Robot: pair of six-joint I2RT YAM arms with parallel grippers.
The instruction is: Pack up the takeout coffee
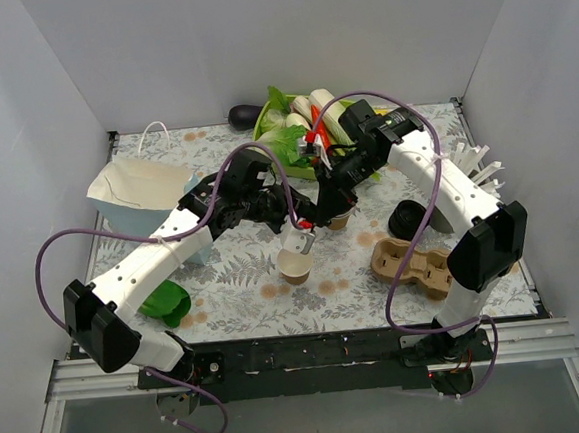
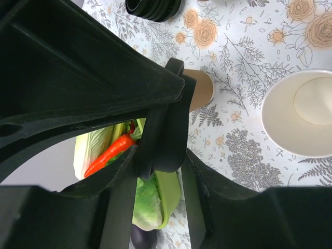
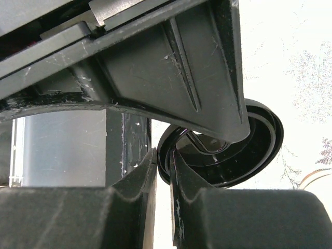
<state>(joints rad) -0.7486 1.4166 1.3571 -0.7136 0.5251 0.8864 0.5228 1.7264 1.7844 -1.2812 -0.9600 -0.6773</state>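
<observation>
The right gripper (image 3: 162,174) has its jaws pressed nearly together on the rim of a black lid (image 3: 249,150). It holds the lid tilted over the takeout coffee cup (image 1: 341,220), which stands near the middle of the table (whether lid and cup touch, I cannot tell). The left gripper (image 1: 299,238) hangs close beside it, jaws part-way apart with something dark between them; I cannot tell if they grip it. Just below it stands a lidless tan cup (image 1: 296,267). To the right lie a stack of black lids (image 1: 407,217) and a cardboard cup carrier (image 1: 414,267). A blue bag (image 1: 137,188) stands at the left, and a green bowl (image 2: 170,199) of vegetables sits at the back. A floral cloth (image 1: 235,291) covers the table, with white walls (image 1: 255,39) around it.
</observation>
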